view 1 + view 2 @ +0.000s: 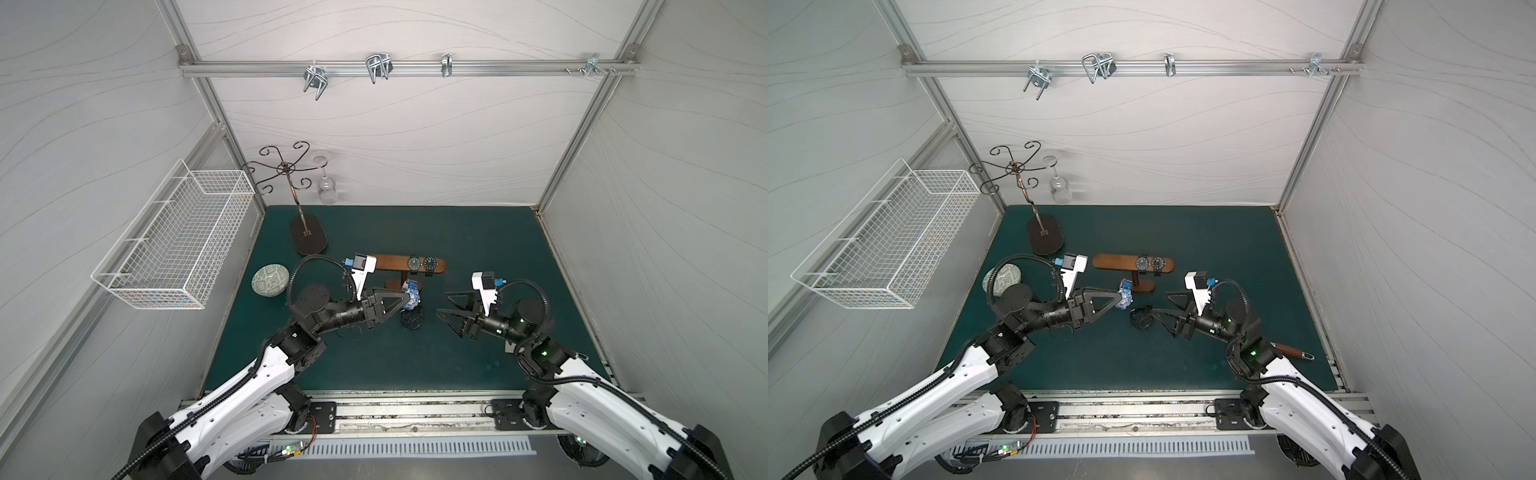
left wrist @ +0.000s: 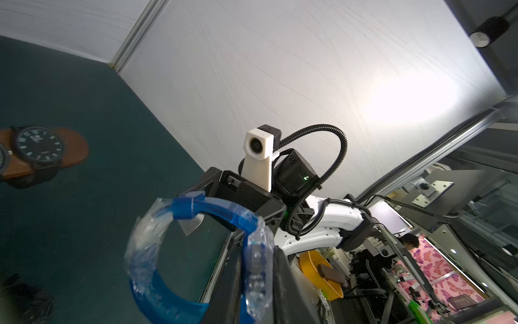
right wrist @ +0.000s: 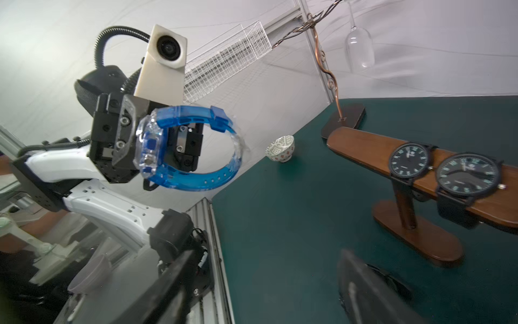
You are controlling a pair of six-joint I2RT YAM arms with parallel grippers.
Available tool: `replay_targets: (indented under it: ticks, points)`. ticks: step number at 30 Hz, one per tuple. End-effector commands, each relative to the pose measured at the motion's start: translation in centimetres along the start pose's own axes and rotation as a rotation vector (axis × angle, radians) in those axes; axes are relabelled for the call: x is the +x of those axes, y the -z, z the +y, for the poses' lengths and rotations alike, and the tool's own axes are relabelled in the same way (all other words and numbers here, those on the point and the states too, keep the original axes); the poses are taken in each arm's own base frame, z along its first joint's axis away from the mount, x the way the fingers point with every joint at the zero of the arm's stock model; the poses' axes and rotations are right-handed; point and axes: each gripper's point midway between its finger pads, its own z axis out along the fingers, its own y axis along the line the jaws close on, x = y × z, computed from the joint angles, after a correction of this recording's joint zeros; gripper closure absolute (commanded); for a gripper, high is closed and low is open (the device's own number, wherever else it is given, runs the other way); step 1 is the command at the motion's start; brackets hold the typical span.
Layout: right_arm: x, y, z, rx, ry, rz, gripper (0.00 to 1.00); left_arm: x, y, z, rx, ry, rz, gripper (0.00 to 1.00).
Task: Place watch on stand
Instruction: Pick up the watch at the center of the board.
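Brown wooden T-stand (image 1: pixel 390 262) holds two black watches (image 1: pixel 414 263) at 3 o'clock; left claw (image 1: pixel 405 300) pinches translucent blue plastic watch (image 3: pixel 148 151), unplaced; right claw (image 1: pixel 441 304) spread near loose black watch (image 1: pixel 411 321).

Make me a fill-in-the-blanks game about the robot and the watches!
1. The left gripper holds a watch with a see-through ___ strap.
2. The wooden stand already carries ___ black watches.
3. The right gripper holds nothing, and its jaws stand ___.
4. A wine glass hangs upside ___ from the metal rack.

Missing words: blue; two; open; down.
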Motion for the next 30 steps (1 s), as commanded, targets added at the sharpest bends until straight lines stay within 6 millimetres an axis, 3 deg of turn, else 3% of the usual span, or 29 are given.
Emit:
replay_targets:
  ticks: [1,6,11,16,24,30]
  points:
    - [-1.9,-1.1,1.2,-0.003,0.061,-0.037,0.31,-1.9,0.2,-2.9,0.129,0.005,-0.071,1.0]
    - [-2.0,-2.5,2.5,-0.017,0.124,-0.009,0.32,-1.7,0.1,-2.7,0.14,0.041,-0.064,1.0]
    - [-1.6,-3.8,2.3,0.037,0.171,0.03,0.33,-1.7,0.6,-3.3,0.151,0.041,-0.075,1.0]
    - [-1.9,-4.7,2.4,0.022,0.179,0.041,0.43,-1.1,0.7,-2.5,0.141,0.056,-0.076,1.0]
    - [-2.8,-5.5,2.4,0.025,0.203,0.03,0.46,-0.4,1.0,-2.0,0.126,0.063,-0.072,1.0]
    - [-2.5,-6.5,2.2,0.007,0.182,0.037,0.51,-0.2,1.0,-1.7,0.121,0.069,-0.074,1.0]
